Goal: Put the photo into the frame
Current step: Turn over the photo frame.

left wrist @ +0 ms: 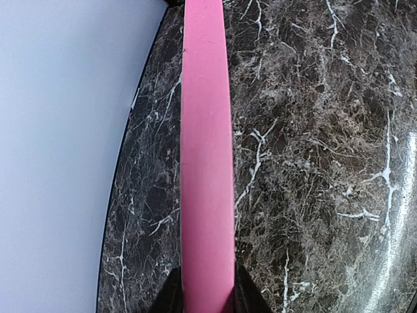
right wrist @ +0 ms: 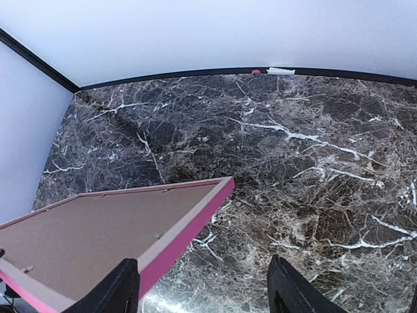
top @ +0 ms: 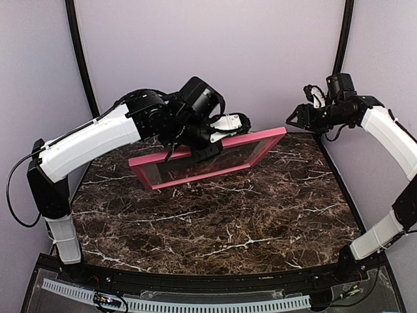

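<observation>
The frame (top: pixel 195 177) has pink rails and is held tilted over the back of the marble table, its front facing down. My left gripper (top: pixel 205 151) is shut on its upper rail; in the left wrist view that pink rail (left wrist: pixel 206 143) runs straight up from between the two fingers of this gripper (left wrist: pixel 207 287). My right gripper (top: pixel 294 117) hangs open just off the frame's right corner, touching nothing. In the right wrist view the frame's corner (right wrist: pixel 189 225) lies beside the left finger of the open right gripper (right wrist: pixel 205 287). A brown backing board (right wrist: pixel 98 228) fills the frame's back. The photo is hidden.
The dark marble table (top: pixel 228 222) stretches from the frame toward the arm bases. Pale walls close in at the back and both sides. A black rim (right wrist: pixel 195 72) edges the tabletop, with a small white strip (right wrist: pixel 280 70) on it.
</observation>
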Motion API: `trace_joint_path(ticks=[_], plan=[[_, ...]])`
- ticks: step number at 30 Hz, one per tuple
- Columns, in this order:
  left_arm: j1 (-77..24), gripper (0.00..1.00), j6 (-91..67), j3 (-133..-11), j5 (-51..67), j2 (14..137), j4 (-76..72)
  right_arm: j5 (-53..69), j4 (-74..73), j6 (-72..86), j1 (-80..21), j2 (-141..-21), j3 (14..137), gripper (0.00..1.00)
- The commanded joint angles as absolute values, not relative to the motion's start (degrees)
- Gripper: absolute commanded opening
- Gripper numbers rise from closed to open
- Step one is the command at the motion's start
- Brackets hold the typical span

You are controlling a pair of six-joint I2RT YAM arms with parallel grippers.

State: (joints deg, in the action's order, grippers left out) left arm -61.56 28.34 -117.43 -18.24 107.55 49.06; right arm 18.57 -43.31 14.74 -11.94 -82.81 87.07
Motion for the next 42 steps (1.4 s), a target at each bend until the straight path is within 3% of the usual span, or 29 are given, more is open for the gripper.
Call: trace_joint_path(ticks=[1, 26, 36, 42], plan=[[-57.6, 0.00, 26.9, -122.8, -13.6, 101.7, 50.7, 20.5, -37.8, 14.3, -11.9, -80.3, 84.6, 0.70], [-36.0, 0.00, 15.9, -130.9, 21.0, 98.2, 56.6, 31.9, -23.5, 8.7, -20.9, -76.7, 76.8, 0.81], [-23.2, 0.00, -6.1, -121.7, 36.1, 96.1, 41.6, 31.0, -21.1, 13.0, -21.0, -77.6, 74.0, 0.81], [-19.0, 0.00, -19.1, -111.3, 37.8, 94.2, 28.6, 30.3, -21.1, 13.8, -21.0, -77.8, 73.5, 0.81]])
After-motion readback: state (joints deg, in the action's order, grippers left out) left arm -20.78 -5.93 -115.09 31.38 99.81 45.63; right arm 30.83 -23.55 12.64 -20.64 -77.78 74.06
